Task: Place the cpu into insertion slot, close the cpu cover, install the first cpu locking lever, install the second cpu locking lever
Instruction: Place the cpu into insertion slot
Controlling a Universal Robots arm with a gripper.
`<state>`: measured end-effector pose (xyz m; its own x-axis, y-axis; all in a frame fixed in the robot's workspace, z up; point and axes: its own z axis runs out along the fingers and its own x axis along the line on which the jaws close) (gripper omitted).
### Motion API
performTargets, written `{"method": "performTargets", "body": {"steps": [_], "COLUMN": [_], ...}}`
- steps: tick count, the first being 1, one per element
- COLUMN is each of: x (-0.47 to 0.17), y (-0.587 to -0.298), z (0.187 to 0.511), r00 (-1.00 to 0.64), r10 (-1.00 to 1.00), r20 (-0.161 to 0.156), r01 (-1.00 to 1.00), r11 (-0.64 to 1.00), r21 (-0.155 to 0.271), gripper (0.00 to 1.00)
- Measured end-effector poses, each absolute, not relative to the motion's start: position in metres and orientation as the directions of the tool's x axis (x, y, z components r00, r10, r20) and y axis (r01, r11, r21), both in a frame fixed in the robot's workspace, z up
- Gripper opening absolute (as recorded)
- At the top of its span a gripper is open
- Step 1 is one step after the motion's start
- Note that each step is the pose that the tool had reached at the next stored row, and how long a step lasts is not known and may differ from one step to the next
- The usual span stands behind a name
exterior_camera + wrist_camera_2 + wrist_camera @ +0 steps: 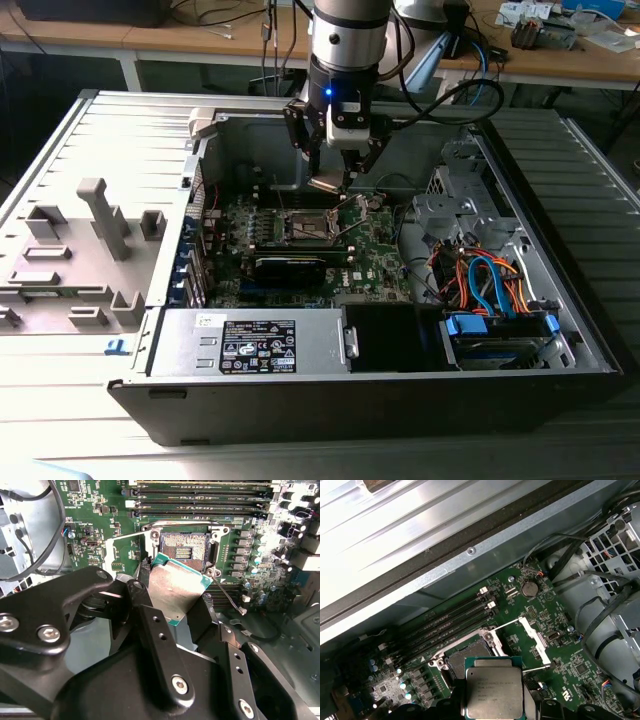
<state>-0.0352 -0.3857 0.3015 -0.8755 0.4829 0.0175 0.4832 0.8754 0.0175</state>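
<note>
Cluttered benches at the back, open computer case [330,400] up front. Fingers [150,625] are pinched on the chip [175,587], clamping two opposite edges. And the gripper [330,178] hangs over the board, the socket [184,547] bare just below the chip, close but apart! The cover [125,552] stands flipped open beside it. The first wrist view gives the chip's grey top square-on; the exterior view suggests it's held canted.
</note>
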Motion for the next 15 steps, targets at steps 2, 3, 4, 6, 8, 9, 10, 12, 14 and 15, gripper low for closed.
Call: {"method": "performTargets", "body": {"steps": [2,3,4,6,8,9,10,12,14,15], "x": [-0.0352,-0.0352,-0.0352,-0.0352,-0.0352,-0.0352,-0.0352,-0.0352,-0.0352,-0.0352], "y": [-0.3857,-0.3857,-0.3857,-0.3857,-0.3857,-0.3858,-0.3857,-0.3858,-0.3857,-0.3857], "z": [0.3015,0.3015,0.3015,0.3014,0.3014,0.3014,0.3015,0.3014,0.3014,0.3014], "r00": [-0.875,-0.875,-0.874,-0.874,-0.873,-0.873,-0.873,-0.872,-0.872,-0.872], "r10": [0.484,0.484,0.485,0.486,0.487,0.487,0.488,0.489,0.489,0.490], "r20": [0.017,0.018,0.018,0.018,0.018,0.017,0.017,0.018,0.018,0.017], "r01": [0.484,0.485,0.485,0.486,0.487,0.488,0.488,0.489,0.490,0.490], "r11": [0.875,0.875,0.874,0.874,0.873,0.873,0.873,0.872,0.872,0.871], "r21": [0.017,0.017,0.017,0.017,0.017,0.017,0.017,0.017,0.017,0.017], "gripper": [0.55,0.55,0.55,0.55,0.55,0.55,0.55,0.55,0.55,0.55]}}
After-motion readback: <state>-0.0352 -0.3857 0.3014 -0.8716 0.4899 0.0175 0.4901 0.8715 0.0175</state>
